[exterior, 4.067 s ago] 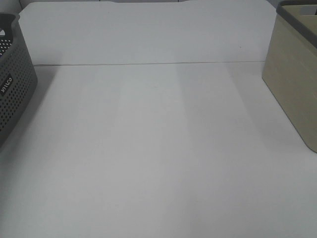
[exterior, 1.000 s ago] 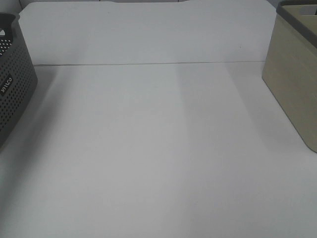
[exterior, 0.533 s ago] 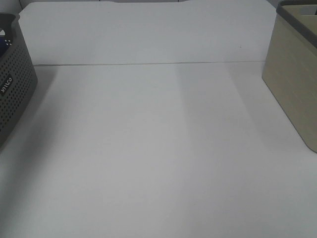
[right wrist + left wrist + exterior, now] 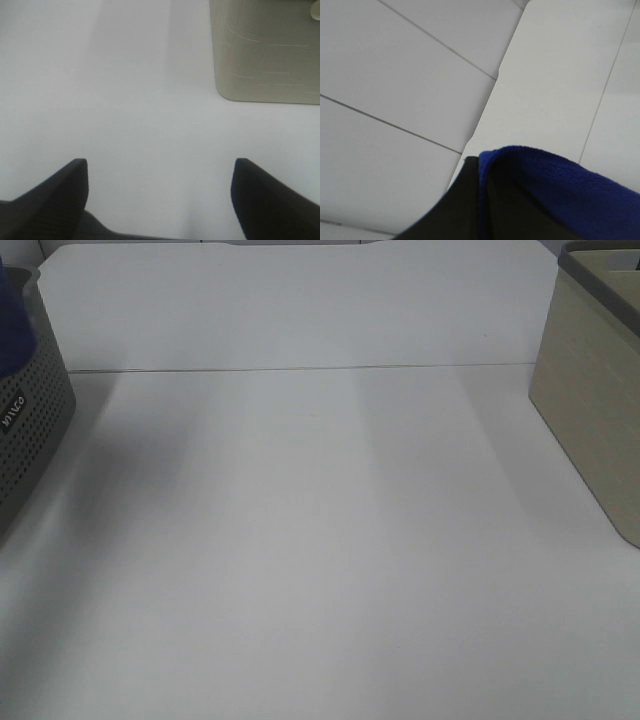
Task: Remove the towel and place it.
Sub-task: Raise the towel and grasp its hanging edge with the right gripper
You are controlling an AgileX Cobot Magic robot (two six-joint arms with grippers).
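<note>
My left tool (image 4: 481,172) is pinched shut on the towel (image 4: 560,192), which seems to hang just above the dark basket (image 4: 30,430) at the counter's (image 4: 320,540) left edge. The open counter lies to its right. My right tool (image 4: 160,190), jaws wide and holding nothing, is well apart.

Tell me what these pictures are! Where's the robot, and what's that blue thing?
It's a robot with two arms, each ending in a gripper. One picture looks down from a high camera; the other two come from cameras on the wrists. On the white table stand a grey basket on the left and a beige bin on the right. The left gripper is shut on a blue towel, up by the basket. The right gripper is open and holds nothing.
</note>
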